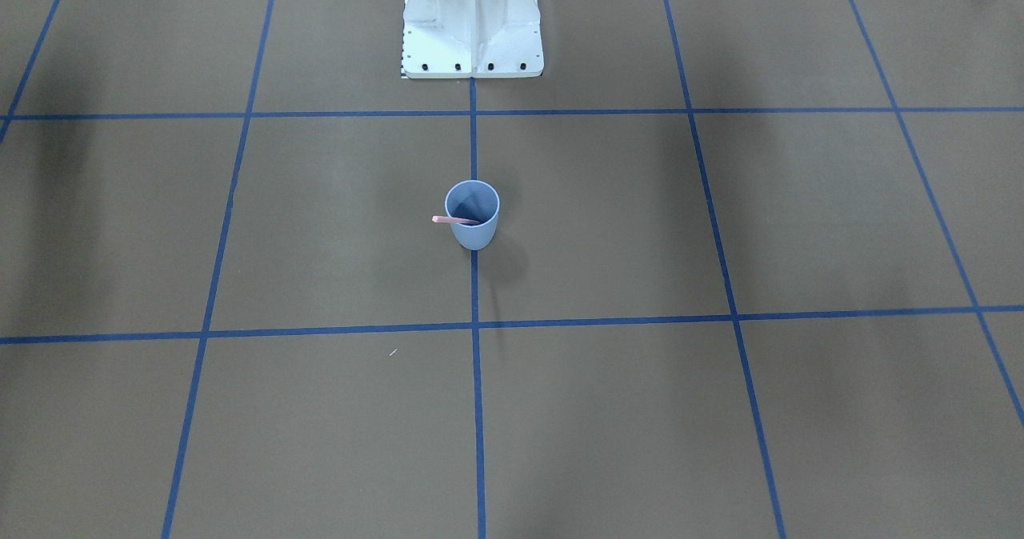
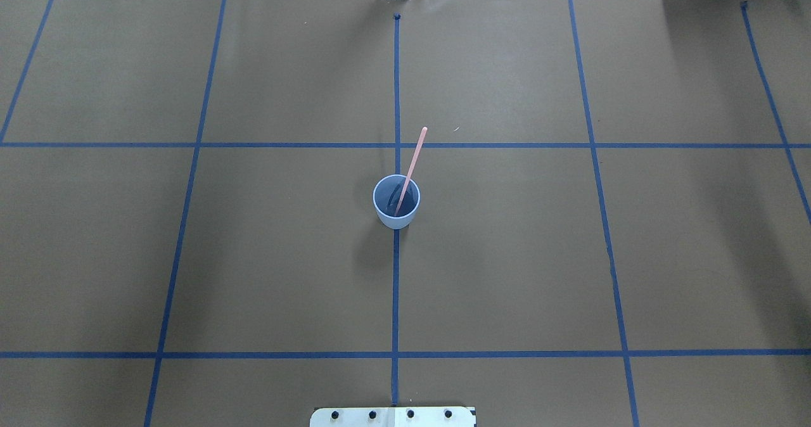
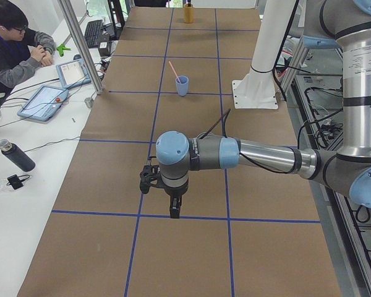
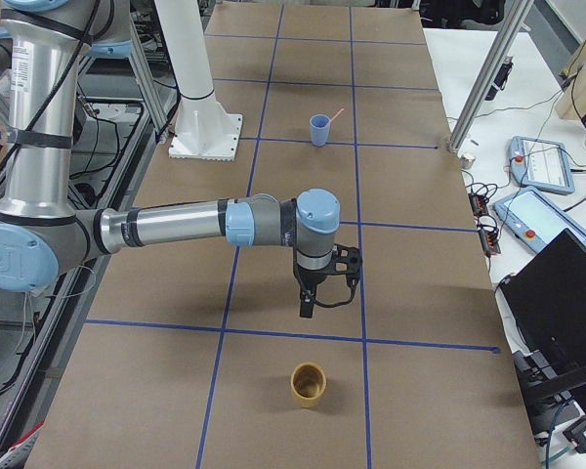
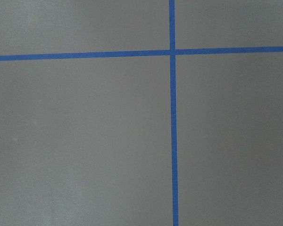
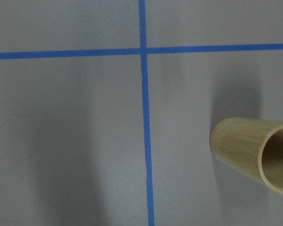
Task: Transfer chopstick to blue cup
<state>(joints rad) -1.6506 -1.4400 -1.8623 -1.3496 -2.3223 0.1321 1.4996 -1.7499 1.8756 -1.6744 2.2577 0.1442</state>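
The blue cup (image 2: 396, 202) stands upright at the table's middle on a blue tape line. It also shows in the front view (image 1: 472, 215) and both side views (image 3: 182, 85) (image 4: 319, 130). One pale pink chopstick (image 2: 413, 161) stands in it, leaning on the rim, its upper end sticking out away from the robot (image 1: 452, 220). My left gripper (image 3: 174, 210) hangs over the table far from the cup, seen only in the left side view; I cannot tell its state. My right gripper (image 4: 306, 308) shows only in the right side view; state cannot be told.
A wooden cup (image 4: 308, 384) stands near my right gripper at the table's end, also in the right wrist view (image 6: 254, 155). The robot's white base (image 1: 472, 27) is behind the blue cup. An operator (image 3: 12, 43) sits at a side desk with tablets.
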